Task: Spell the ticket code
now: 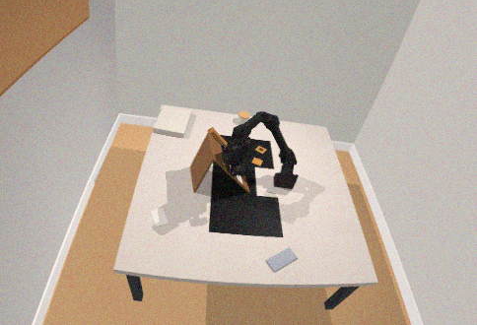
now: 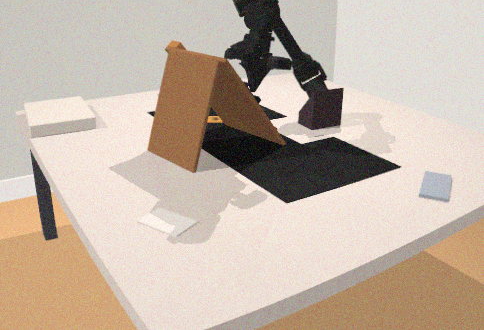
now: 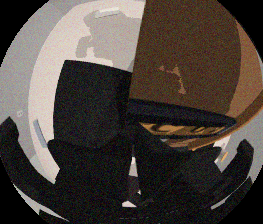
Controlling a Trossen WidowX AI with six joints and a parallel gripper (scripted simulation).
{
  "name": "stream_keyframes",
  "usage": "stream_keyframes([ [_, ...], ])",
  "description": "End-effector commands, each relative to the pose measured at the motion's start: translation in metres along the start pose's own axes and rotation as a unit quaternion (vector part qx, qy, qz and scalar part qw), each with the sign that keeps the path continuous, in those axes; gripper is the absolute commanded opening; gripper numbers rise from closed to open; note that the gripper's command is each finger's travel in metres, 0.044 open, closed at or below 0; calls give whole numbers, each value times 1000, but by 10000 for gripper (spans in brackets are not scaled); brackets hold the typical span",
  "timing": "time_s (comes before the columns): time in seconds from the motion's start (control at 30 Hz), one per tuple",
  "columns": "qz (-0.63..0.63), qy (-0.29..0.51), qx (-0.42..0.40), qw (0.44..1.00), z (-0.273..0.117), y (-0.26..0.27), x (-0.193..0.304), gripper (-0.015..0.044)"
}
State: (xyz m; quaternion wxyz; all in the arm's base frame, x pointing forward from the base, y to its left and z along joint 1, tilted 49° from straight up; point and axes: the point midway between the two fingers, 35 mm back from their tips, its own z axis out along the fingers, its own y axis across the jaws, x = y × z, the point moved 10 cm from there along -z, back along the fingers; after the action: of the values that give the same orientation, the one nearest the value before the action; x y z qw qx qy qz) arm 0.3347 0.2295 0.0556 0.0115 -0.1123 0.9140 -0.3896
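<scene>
The brown board (image 1: 203,169) (image 2: 180,102) (image 3: 186,45) stands like a tent. On its sloping face, a dark rail (image 3: 181,112) holds orange tiles (image 3: 183,129) with dark letter marks, too slanted to read. My gripper (image 1: 238,171) (image 2: 256,98) (image 3: 134,126) is open and empty, close to the sloping face by the rail; contact cannot be told. Two loose orange tiles, one (image 1: 260,149) behind the other (image 1: 257,162), lie on the black mat to the right of my gripper. A white card (image 1: 159,217) (image 2: 167,222) (image 3: 107,13) lies on the table; no print on it can be read.
A pale box (image 1: 173,121) (image 2: 60,114) is at the back left. An orange-topped cup (image 1: 243,116) stands at the back edge. A blue-grey slab (image 1: 282,259) (image 2: 435,186) (image 3: 40,133) lies near the front edge. Black mats (image 1: 246,219) (image 2: 310,167) (image 3: 91,105) extend under and beside the board.
</scene>
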Motion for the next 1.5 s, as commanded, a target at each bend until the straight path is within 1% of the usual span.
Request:
stream_keyframes([
  [0.0,-2,-1,2,1000,-1,-3,0,0],
  [0.87,-2,-1,2,1000,-1,-11,0,0],
  [1.47,-2,-1,2,1000,-18,-7,15,0],
])
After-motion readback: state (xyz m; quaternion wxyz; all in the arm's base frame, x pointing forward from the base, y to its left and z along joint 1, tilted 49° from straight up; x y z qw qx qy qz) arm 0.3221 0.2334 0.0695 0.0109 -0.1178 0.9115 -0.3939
